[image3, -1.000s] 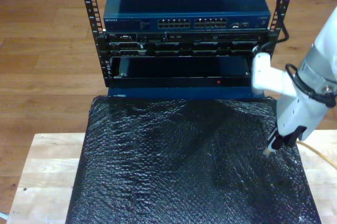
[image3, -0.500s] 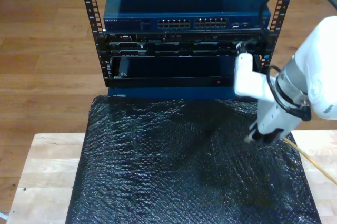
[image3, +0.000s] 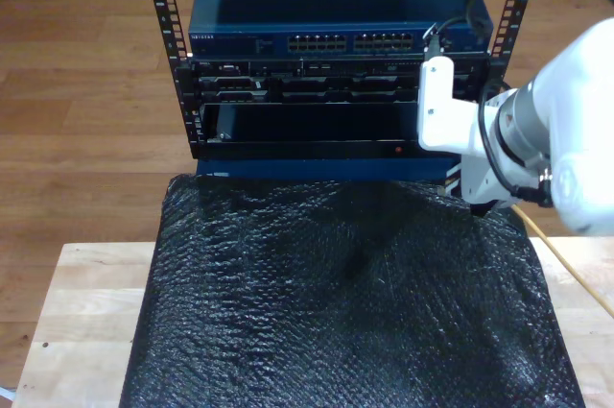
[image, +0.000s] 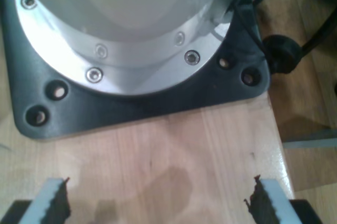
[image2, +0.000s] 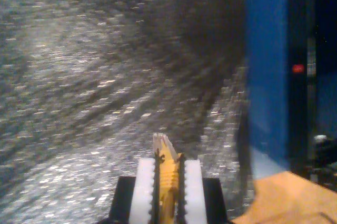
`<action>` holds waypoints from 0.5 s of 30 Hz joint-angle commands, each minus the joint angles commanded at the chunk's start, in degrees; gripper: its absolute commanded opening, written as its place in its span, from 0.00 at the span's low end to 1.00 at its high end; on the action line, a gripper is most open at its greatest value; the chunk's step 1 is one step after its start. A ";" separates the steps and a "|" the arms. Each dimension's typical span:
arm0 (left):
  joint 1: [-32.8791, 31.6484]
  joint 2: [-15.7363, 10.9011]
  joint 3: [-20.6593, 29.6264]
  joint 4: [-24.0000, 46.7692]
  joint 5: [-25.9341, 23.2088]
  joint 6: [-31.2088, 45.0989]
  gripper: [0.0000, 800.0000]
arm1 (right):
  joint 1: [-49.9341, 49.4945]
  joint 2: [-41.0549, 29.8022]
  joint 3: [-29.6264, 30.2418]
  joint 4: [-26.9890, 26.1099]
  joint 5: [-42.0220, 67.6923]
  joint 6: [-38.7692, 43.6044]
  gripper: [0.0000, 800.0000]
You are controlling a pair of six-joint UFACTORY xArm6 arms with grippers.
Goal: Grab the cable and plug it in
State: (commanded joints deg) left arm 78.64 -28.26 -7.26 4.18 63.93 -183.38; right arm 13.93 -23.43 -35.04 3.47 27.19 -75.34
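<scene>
The yellow-orange cable [image2: 167, 182] is pinched between the white pads of my second gripper [image2: 168, 163], and its plug tip [image2: 162, 144] sticks out past them. That gripper hangs above the black mat [image2: 79, 76], close to the blue unit [image2: 268, 66] with a red light [image2: 298, 68]. In the exterior view my second arm [image3: 537, 139] is at the right, in front of the rack's lower right part, and the cable [image3: 566, 264] trails off to the right edge. My first gripper [image: 163, 203] is open over bare wood, with nothing between its fingers.
A blue network switch [image3: 336, 5] with two blocks of ports [image3: 350, 41] sits on top of the black rack [image3: 326, 91]. The black textured mat [image3: 336, 312] covers the wooden table [image3: 86, 312]. A black arm base plate [image: 131, 108] lies ahead of my first gripper.
My second arm has moved from over the mat's right part toward the rack, carrying the cable. The cable now trails from higher up.
</scene>
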 joint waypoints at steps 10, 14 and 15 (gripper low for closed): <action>0.00 0.00 0.00 0.00 0.00 0.00 1.00 | -1.14 5.45 -0.44 -1.67 -13.27 -0.09 0.00; 0.00 0.00 0.00 0.00 0.00 0.00 1.00 | -3.60 5.45 0.09 -1.93 -15.03 -0.26 0.00; 0.00 0.00 0.00 0.00 0.00 0.00 1.00 | -3.96 5.45 0.26 -2.37 -15.65 -0.26 0.00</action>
State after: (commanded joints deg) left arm 78.64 -28.26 -7.26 4.18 63.93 -183.38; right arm 9.98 -17.98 -34.78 1.10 11.54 -75.60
